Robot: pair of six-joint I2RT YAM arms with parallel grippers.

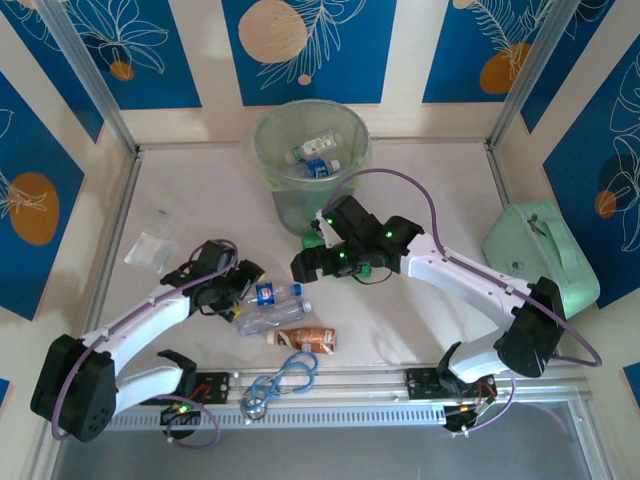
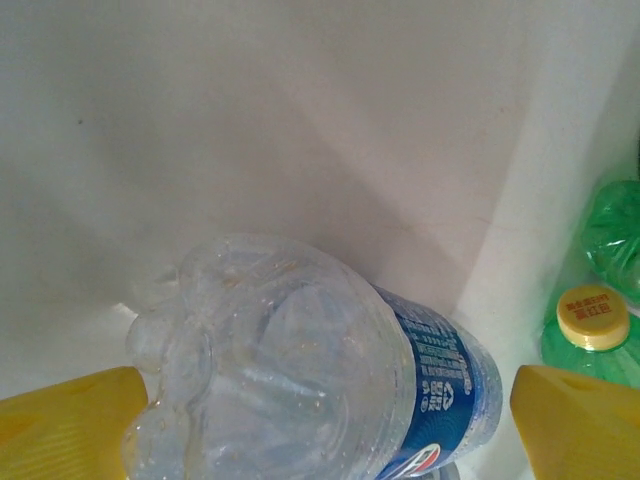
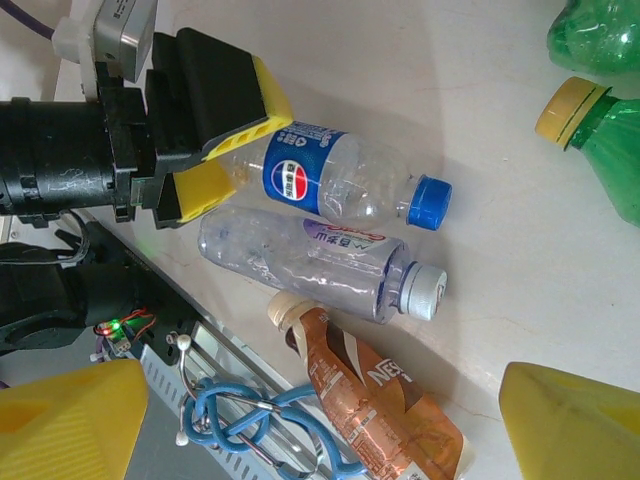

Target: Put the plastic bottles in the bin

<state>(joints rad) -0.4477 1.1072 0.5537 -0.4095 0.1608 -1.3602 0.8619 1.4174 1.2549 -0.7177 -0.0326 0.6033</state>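
Left hand (image 1: 245, 283), wide open, straddled the blue-labelled bottle (image 3: 335, 180) at its rounded base; squeezed there, it might squirt loose. Right hand (image 1: 300, 267) hung open, empty.

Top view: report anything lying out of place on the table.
A blue stethoscope lies tangled across the near rail, right beside the brown bottle. It is not a bottle and might snag during a pickup there.
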